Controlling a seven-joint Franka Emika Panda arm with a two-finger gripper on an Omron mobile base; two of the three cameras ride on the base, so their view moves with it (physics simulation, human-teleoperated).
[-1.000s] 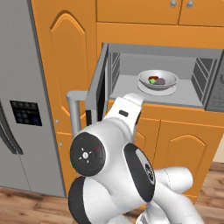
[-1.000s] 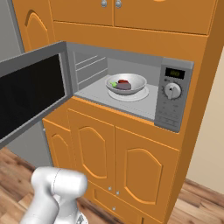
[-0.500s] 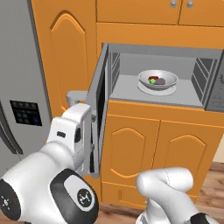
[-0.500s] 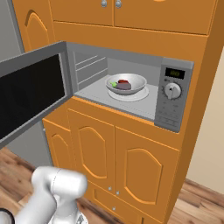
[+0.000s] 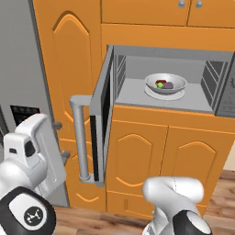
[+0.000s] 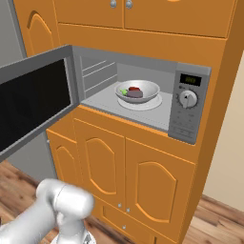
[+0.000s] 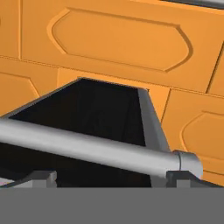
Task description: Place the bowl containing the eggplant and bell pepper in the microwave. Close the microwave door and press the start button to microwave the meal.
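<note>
The microwave (image 5: pixel 137 94) (image 6: pixel 102 102) stands open. The pale bowl (image 5: pixel 166 84) (image 6: pixel 138 90) rests on the turntable inside. It holds the purple-grey eggplant (image 5: pixel 169 85) (image 6: pixel 136 94) and the red bell pepper (image 5: pixel 160 81) (image 6: pixel 134 88). The microwave door (image 5: pixel 103 114) (image 6: pixel 33 100) swings out to the left, its bar handle (image 5: pixel 79 137) (image 7: pixel 87 146) facing outward. My gripper (image 7: pixel 111 179) is open and empty, close in front of that handle. A fingertip (image 7: pixel 41 177) rises on either side below the bar. The control panel (image 6: pixel 187 107) sits right of the cavity.
A grey fridge (image 5: pixel 18 69) stands left of the door. Orange cabinet doors (image 6: pixel 119 167) lie below the microwave, upper cabinets (image 5: pixel 183 11) above it. There is wood floor (image 6: pixel 219 219) at the bottom. My white arm (image 5: pixel 27 183) fills the lower left, beside the door's swing path.
My arm has swung left and down, from in front of the microwave opening to the outer side of the open door by its handle. The bowl and the door have not moved.
</note>
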